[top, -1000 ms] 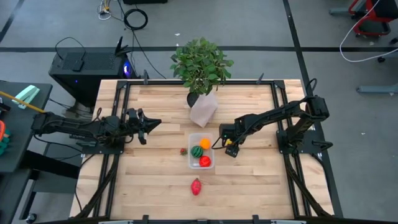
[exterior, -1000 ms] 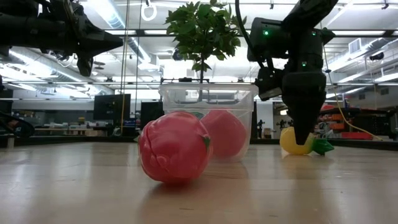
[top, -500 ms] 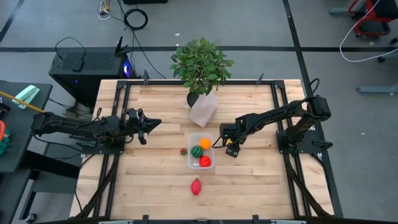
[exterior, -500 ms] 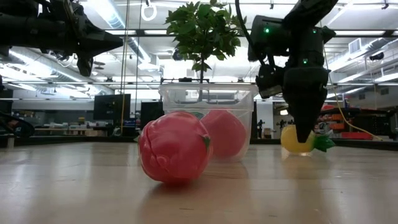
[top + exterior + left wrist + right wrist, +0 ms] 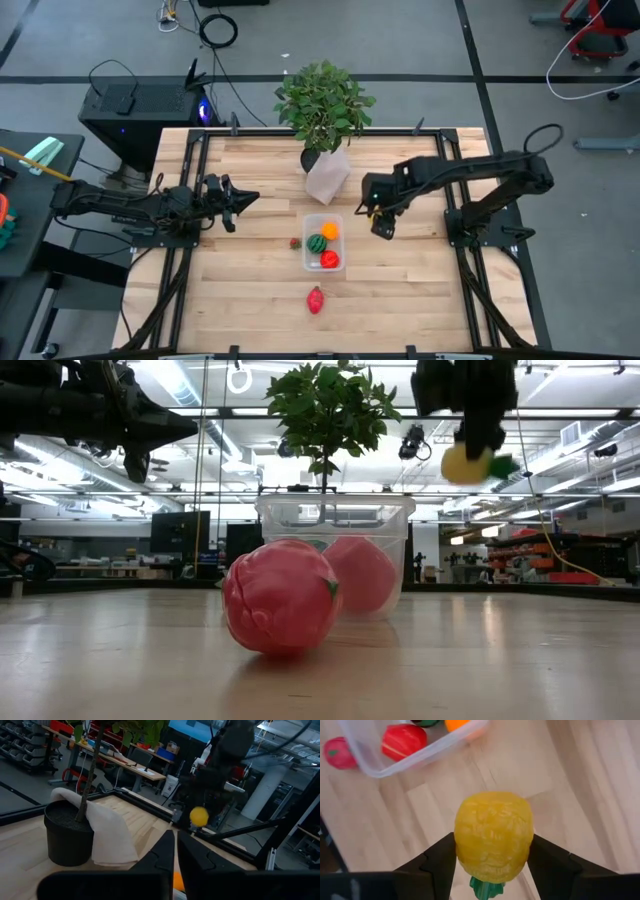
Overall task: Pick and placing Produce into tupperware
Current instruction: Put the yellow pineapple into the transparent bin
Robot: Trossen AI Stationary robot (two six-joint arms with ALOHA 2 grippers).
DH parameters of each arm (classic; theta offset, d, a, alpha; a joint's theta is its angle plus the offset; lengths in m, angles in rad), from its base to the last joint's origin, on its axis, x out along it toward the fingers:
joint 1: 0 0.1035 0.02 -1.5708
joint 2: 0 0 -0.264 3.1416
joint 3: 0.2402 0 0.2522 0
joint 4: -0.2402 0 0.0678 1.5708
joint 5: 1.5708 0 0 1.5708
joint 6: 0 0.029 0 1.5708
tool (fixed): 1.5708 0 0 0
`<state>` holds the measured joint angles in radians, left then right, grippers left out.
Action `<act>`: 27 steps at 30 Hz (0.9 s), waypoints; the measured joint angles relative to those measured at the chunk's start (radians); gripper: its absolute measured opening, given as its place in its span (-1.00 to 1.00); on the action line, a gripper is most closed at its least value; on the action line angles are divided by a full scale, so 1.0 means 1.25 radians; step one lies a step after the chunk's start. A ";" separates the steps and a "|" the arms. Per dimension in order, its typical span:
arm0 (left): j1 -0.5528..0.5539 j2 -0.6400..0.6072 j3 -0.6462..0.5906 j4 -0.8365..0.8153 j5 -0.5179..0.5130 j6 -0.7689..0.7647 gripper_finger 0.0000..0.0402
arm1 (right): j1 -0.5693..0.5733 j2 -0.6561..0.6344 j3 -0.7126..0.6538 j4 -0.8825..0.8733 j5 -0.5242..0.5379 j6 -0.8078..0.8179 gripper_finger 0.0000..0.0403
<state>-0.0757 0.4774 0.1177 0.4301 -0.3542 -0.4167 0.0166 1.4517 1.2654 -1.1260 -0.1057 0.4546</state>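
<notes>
The right arm reaches across the table with its elbow bent, and the right gripper [image 5: 383, 226] hangs well above the wood just beside the clear tupperware tub [image 5: 324, 243], clamped on a yellow toy pineapple [image 5: 493, 837] with a green crown. The left gripper [image 5: 232, 199] waits at the table's left side, fingers nearly together and empty. A pinkish-red toy fruit [image 5: 316, 299] lies on the table near the tub.

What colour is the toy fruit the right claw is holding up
Yellow, with a small green tip; the toy fruit shows best in the right wrist view, clamped in the right claw.
</notes>
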 joint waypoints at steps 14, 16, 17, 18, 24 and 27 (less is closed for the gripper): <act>0.000 0.000 0.000 0.000 0.000 0.010 -0.90 | 0.000 0.189 0.309 -0.150 -0.018 -0.203 0.10; 0.000 0.000 0.000 0.001 0.000 0.010 -0.88 | -0.001 0.220 0.353 -0.167 -0.018 -0.229 0.10; 0.000 0.000 0.000 0.001 0.000 0.011 -0.87 | -0.002 0.237 0.375 -0.176 -0.018 -0.240 0.10; 0.000 0.000 0.000 0.001 0.000 0.011 -0.86 | -0.004 0.252 0.393 -0.180 -0.018 -0.252 0.10; 0.000 0.000 0.000 0.001 0.000 0.012 -0.85 | -0.013 0.322 0.465 -0.185 -0.018 -0.317 0.10; 0.000 0.000 0.000 0.003 0.000 0.012 -0.87 | -0.014 0.340 0.468 -0.186 -0.018 -0.333 0.10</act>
<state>-0.0759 0.4774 0.1177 0.4334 -0.3542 -0.4013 -0.0015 1.8768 1.8503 -1.3591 -0.1285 0.0389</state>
